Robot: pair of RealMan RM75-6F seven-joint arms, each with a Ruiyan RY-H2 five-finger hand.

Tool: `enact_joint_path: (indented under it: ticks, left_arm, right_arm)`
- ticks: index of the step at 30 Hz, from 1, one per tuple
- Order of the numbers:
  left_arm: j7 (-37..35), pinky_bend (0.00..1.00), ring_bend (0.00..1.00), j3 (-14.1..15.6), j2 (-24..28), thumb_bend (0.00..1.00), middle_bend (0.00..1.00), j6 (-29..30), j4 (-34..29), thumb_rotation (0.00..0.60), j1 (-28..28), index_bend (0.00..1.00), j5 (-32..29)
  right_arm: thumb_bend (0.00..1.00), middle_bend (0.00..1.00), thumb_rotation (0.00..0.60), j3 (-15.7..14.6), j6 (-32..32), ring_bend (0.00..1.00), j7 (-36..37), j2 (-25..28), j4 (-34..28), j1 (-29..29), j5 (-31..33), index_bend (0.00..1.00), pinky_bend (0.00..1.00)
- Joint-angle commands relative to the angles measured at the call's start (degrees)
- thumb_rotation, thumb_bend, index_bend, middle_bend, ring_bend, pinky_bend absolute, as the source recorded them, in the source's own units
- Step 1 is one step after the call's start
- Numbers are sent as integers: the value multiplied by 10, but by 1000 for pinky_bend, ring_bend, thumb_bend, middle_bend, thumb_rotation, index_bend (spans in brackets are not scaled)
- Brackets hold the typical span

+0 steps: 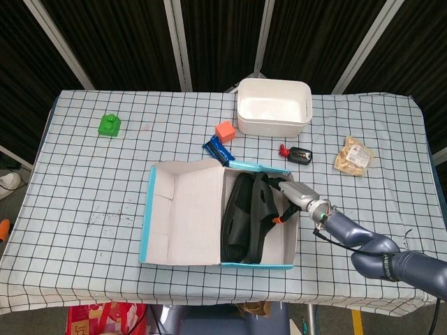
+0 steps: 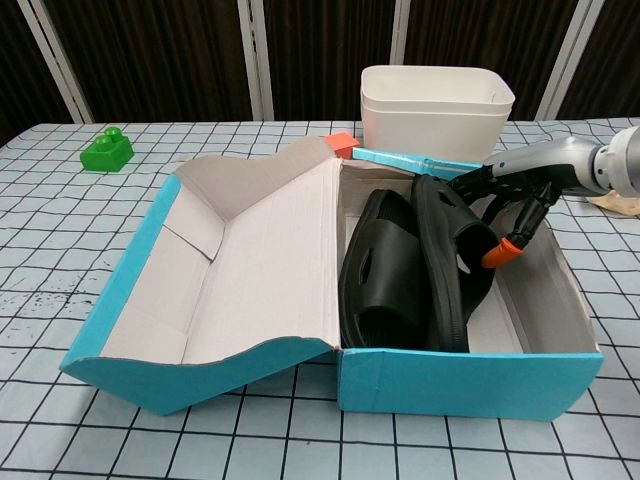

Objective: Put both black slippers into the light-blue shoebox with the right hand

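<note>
The light-blue shoebox (image 1: 185, 216) (image 2: 470, 385) lies open at the table's front middle, its lid folded out to the left. Both black slippers are in its right half. One slipper (image 1: 239, 218) (image 2: 385, 272) lies sole-down, tilted. The second slipper (image 1: 263, 209) (image 2: 448, 262) stands on its edge against the first. My right hand (image 1: 288, 197) (image 2: 508, 205) reaches in from the right over the box wall. Its fingers curl around the upper edge of the second slipper and hold it. An orange fingertip (image 2: 500, 255) hangs inside the box. No left hand shows in either view.
A white bin (image 1: 274, 106) (image 2: 437, 105) stands behind the box. An orange block (image 1: 224, 130) and a blue wrapped bar (image 1: 216, 149) lie at the box's far edge. A black-and-red item (image 1: 297, 154) and a snack bag (image 1: 354, 155) sit to the right; a green block (image 1: 109, 125) is far left.
</note>
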Motion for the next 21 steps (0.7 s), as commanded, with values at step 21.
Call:
enact_joint_path:
  ticks: [21]
  left_arm:
    - [-14, 16, 0, 2, 5, 439, 10, -4, -1, 600, 0, 57, 1]
  right_arm:
    - [193, 91, 600, 13, -42, 52, -129, 77, -101, 36, 120, 35, 180]
